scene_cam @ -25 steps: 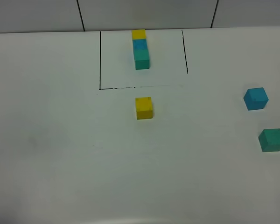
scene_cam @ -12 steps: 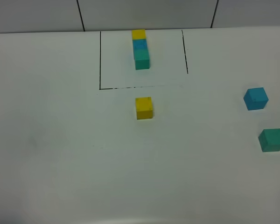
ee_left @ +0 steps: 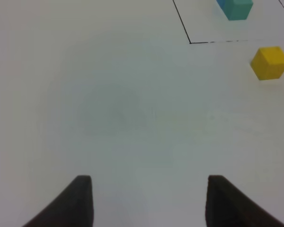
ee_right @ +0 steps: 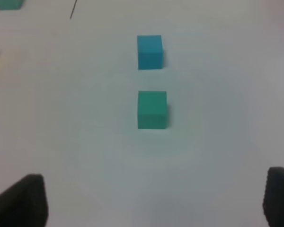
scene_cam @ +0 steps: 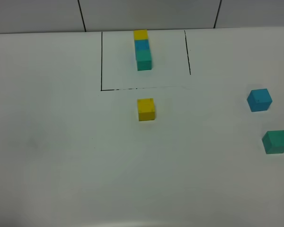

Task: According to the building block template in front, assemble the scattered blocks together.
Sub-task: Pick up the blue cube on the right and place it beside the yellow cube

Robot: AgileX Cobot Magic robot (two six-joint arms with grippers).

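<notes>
Nothing moved: yellow block (scene_cam: 146, 109), blue block (scene_cam: 259, 100), green block (scene_cam: 276, 142) unjoined.
Your left gripper (ee_left: 149, 184), right gripper (ee_right: 156, 182): fingers apart, empty.

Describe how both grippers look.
Only the finger ends show. The left gripper has two matte, near-black tapered tips. The right gripper has two similar dark, blunt tips, blurred. No cables or markings are visible, and the high view shows neither arm.
</notes>
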